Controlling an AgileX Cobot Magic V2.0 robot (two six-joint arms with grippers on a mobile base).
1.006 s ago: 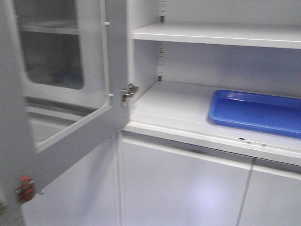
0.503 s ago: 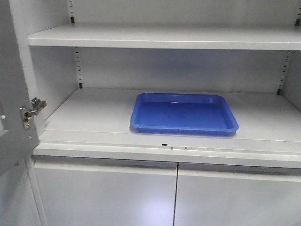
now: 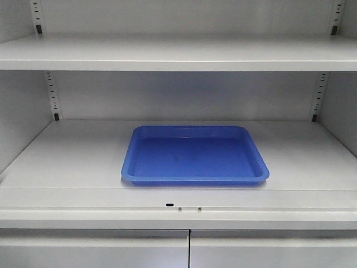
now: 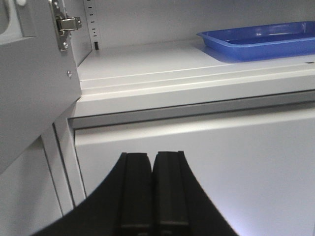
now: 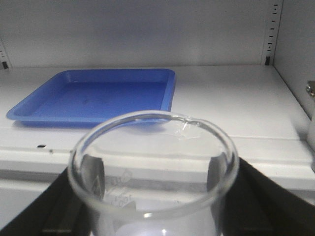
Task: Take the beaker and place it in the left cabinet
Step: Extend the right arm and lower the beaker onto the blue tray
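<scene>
Right claw (image 5: 156,209) grips the beaker (image 5: 152,172): its black fingers (image 5: 258,194) press on the glass from both sides. The beaker stands upright, flared rim uppermost, with faint print on its wall. It is held in the air in front of the cabinet (image 3: 72,162), outside it, and in the right wrist view it shows against the front edge of the shelf.

Beyond it on that shelf lies the blue tray (image 3: 195,159), flat, a little back from the front lip and about midway between the side walls.

Left claw (image 4: 152,164) is closed, its two black fingers pressed flat together. It hangs low before the cabinet's lower door (image 4: 206,162), beneath the shelf lip and to the left of the tray. At its left the upper door (image 4: 34,78) stands swung open, its metal hinge (image 4: 66,24) showing near the top.

An upper shelf (image 3: 178,56) spans the cabinet above the tray, and notched rails (image 3: 53,95) run up the back corners. Below the shelf lip the two lower doors meet at a seam (image 3: 188,248) under the tray.
</scene>
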